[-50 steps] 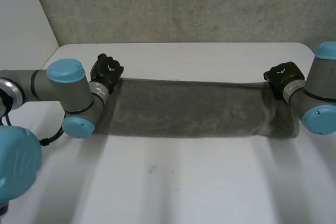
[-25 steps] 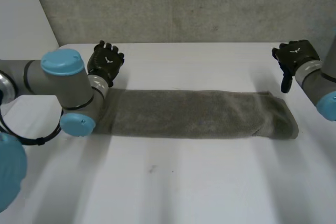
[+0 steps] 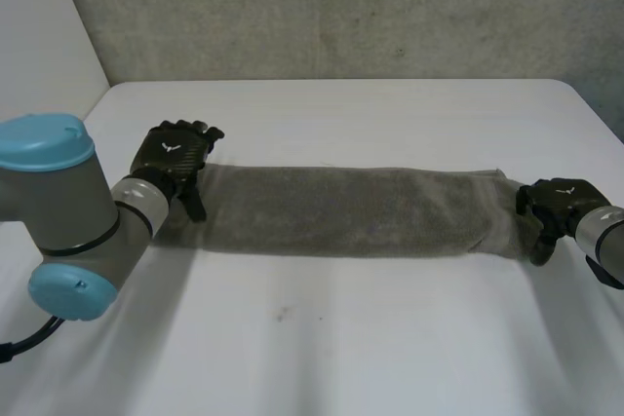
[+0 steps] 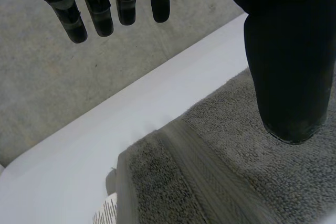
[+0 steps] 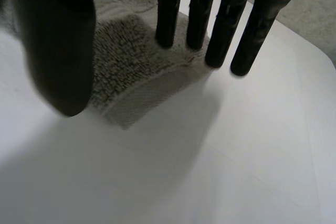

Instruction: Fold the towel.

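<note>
Towel of grey terry (image 3: 341,213) lies as a long, already folded strip on the white surface (image 3: 370,348). The left hand (image 3: 174,158) and right hand (image 3: 556,202) sit at its ends, fingers apart and holding nothing. Folding it end to end probably remains.

the left hand (image 3: 175,161) covers the left end of the towel (image 3: 341,211), the right hand (image 3: 554,204) hides part of its right end, and the right arm (image 3: 606,239) is cut off by the head view's edge.
</note>
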Controlling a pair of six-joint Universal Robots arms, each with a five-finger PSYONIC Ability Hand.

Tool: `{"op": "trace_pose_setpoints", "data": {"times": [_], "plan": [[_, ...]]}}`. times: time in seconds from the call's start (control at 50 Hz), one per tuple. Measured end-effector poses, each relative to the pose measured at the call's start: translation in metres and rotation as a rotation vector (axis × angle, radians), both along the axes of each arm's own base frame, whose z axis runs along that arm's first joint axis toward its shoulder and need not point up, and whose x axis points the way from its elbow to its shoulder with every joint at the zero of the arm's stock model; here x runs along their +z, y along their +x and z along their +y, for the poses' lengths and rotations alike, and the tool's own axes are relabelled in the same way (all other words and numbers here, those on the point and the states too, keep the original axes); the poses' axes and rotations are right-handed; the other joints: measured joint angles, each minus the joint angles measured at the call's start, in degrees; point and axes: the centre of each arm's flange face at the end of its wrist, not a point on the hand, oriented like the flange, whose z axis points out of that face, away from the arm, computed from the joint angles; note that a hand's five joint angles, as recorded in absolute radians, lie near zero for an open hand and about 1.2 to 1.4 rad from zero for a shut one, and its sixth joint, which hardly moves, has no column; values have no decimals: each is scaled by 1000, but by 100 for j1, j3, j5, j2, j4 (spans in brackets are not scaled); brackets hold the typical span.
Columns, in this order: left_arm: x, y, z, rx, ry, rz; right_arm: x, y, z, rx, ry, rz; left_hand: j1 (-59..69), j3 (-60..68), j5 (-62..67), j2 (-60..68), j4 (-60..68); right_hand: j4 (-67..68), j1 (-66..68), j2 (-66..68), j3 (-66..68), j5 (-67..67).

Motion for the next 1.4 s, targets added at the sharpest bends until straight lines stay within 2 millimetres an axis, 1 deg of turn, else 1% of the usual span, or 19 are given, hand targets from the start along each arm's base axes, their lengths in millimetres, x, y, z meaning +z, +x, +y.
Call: {"op": "trace_pose_setpoints", "data": {"times": [0.12, 0.18, 0.28, 0.52, 0.62, 0.68, 0.74, 0.78, 0.8, 0.84, 0.88, 0.9, 0.92, 0.96, 1.02, 1.1, 1.2, 1.3, 1.4], "plan": [[-3, 4, 2, 15, 7, 24, -13, -2, -8, -8, -12, 5, 0, 0, 0, 0, 0, 3375, 3411, 3420, 3358, 3302], [-5, 5, 3, 16, 8, 23, -14, -4, -12, -14, -22, 14, 0, 0, 0, 0, 0, 4545, 4561, 4527, 4490, 4479], [-8, 5, 5, 14, 10, 19, -7, -14, -25, -49, -82, 56, 0, 0, 0, 0, 0, 4730, 4653, 4582, 4592, 4584], [-3, 7, 11, 14, 4, 19, 30, -92, -67, -162, -242, 369, 0, 0, 0, 0, 0, 4730, 4658, 4582, 4590, 4581], [-1, 8, 13, 14, 2, 20, 47, -94, -75, -160, -297, 408, 0, 0, 0, 0, -1, 4730, 4664, 4582, 4590, 4585], [0, 8, 14, 14, -1, 21, 63, -76, -76, -128, -352, 394, 0, 0, 0, 0, -1, 4730, 4669, 4582, 4590, 4585], [0, 8, 14, 14, -2, 21, 80, -33, -70, -43, -424, 356, 0, 0, 0, 0, -1, 4730, 4679, 4582, 4590, 4585], [-1, 8, 14, 14, -2, 21, 92, 7, -59, 43, -474, 319, 0, 0, 0, 0, -1, 4730, 4679, 4584, 4590, 4585], [-1, 8, 14, 15, -2, 21, 94, 16, -56, 63, -485, 311, 0, 0, -1, 0, -1, 4730, 4680, 4597, 4590, 4585], [-1, 8, 14, 14, -1, 21, 98, 66, -35, 183, -522, 270, 0, 0, 0, 0, -1, 4730, 4688, 4615, 4590, 4591], [-1, 8, 14, 15, -1, 21, 96, 95, -20, 255, -535, 250, 0, 0, 0, 0, -1, 4730, 4688, 4615, 4590, 4601], [-1, 9, 14, 15, 0, 21, 93, 123, -3, 330, -543, 231, 0, 0, 0, 0, -1, 4730, 4688, 4615, 4590, 4601], [-2, 9, 14, 15, 0, 20, 91, 132, 3, 357, -545, 224, 0, 0, -1, 0, -1, 4730, 4689, 4615, 4590, 4600], [-2, 9, 15, 15, 1, 20, 77, 175, 36, 482, -542, 199, 0, 0, 0, 0, -1, 4730, 4689, 4615, 4590, 4602], [-3, 9, 15, 16, -1, 20, 54, 219, 75, 618, -530, 176, 0, 0, 0, 0, -1, 4730, 4689, 4615, 4590, 4602], [-3, 9, 15, 15, -4, 20, 29, 252, 109, 728, -517, 159, 0, 0, 0, 0, -1, 4730, 4690, 4615, 4590, 4602], [-3, 8, 14, 15, -12, 21, 2, 276, 134, 806, -500, 146, 0, 0, -1, 0, -1, 4730, 4690, 4615, 4590, 4602], [-3, 8, 13, 15, -22, 23, -10, 285, 144, 840, -488, 137, 0, 0, 0, 0, -1, 4730, 4696, 4615, 4590, 4602], [-2, 8, 12, 16, -28, 25, -6, 288, 145, 843, -480, 100, 0, 0, 0, 0, -1, 4730, 4693, 4612, 4587, 4601]]}}
